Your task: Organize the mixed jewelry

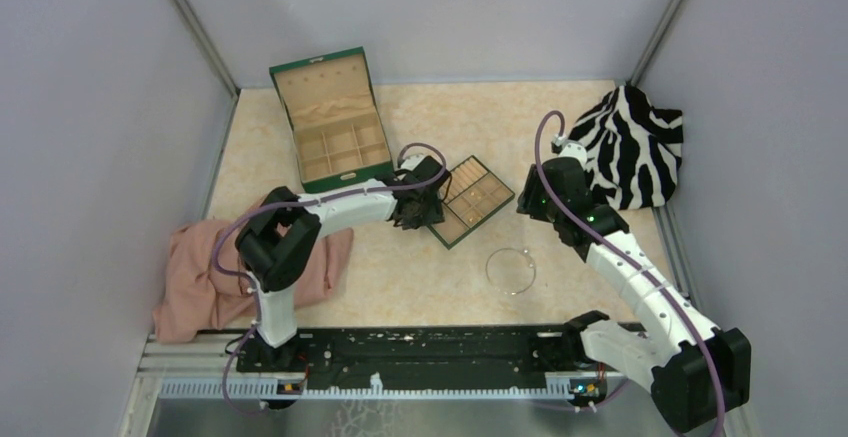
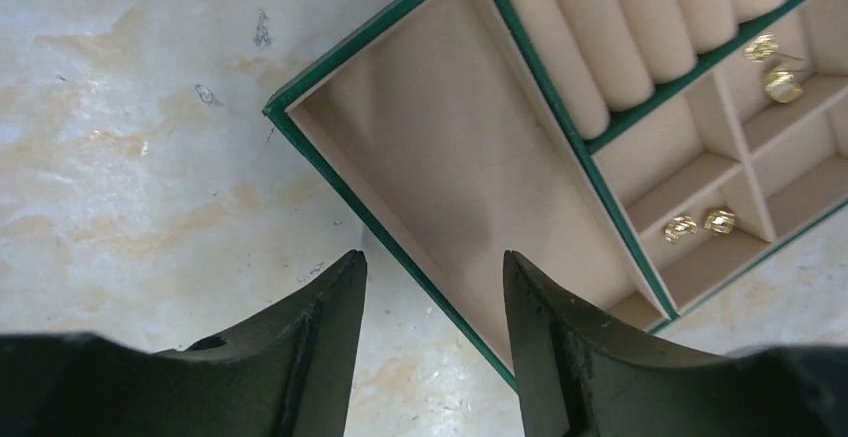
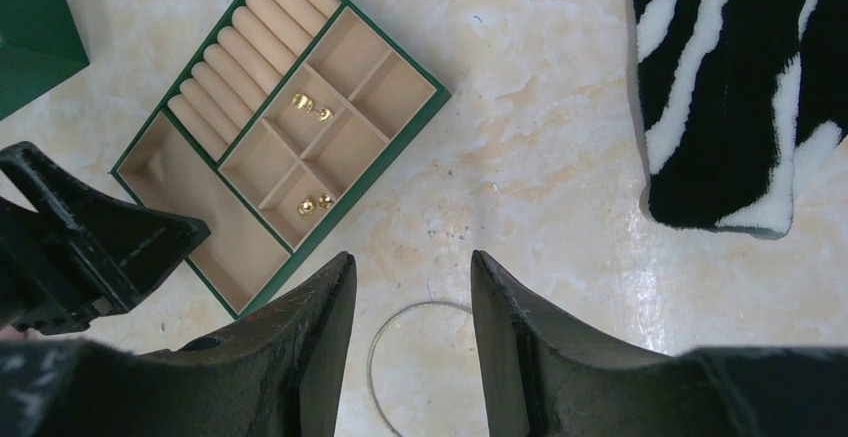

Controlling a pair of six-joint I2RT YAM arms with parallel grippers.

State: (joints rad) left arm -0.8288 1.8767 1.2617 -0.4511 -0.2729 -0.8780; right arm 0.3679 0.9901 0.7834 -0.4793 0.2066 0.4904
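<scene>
**Overhead view, with the two wrist views.** The pale marbled table (image 1: 400,287) is filling the middle of the overhead frame. A zebra-striped cloth (image 1: 630,147) is lying bunched at its upper right. A pink cloth (image 1: 200,277) is lying at its lower left, partly beneath the left arm (image 1: 330,207). A green box (image 1: 320,82) with tan lining is standing open at the upper centre-left.

A tan tray (image 3: 200,207) with a green rim is sitting turned on the diagonal at the centre, near the lower right of the box. It is holding a row of ring rolls, one long bare compartment and several small square ones.

The left claw (image 2: 433,257) is hovering over the corner of the long compartment, with its fingers spread wide and gripping nothing. The right claw (image 3: 411,257) is hanging over bare table just right of the tray in the overhead frame, likewise wide apart and empty.

A thin silvery hoop (image 1: 487,270) is lying flat on the table below the tray, touching nothing. In the right wrist view its arc is showing at bottom centre, between the two fingers.

Four gold pieces (image 3: 315,202) are resting in the tray. Two are beside the ring rolls and two are in a square compartment by the outer rim.
</scene>
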